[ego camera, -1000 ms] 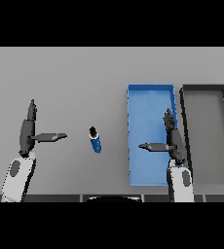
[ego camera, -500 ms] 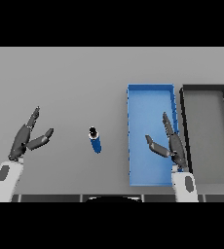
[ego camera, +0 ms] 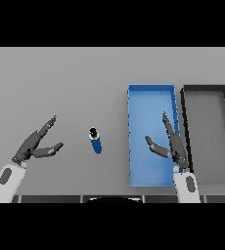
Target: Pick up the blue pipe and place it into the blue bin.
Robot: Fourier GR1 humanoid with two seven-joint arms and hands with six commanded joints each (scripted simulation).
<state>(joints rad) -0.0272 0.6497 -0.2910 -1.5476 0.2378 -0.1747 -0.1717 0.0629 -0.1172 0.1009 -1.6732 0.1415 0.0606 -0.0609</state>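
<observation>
blue pipe [ego camera: 96, 141]: short, dark-capped, on table; left hand [ego camera: 33, 145] spread; right hand [ego camera: 172, 144] spread

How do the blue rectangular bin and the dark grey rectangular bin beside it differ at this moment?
The blue rectangular bin has bright blue walls and floor; the dark grey rectangular bin has black walls and a grey floor. The blue bin sits nearer the small blue pipe; the dark bin lies at the table's right edge. The right hand hovers over the blue bin, not the dark one. Both are open-topped, side by side, holding nothing.

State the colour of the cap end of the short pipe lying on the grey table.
Black, on the blue pipe; the head view, the only one, shows it.
</observation>
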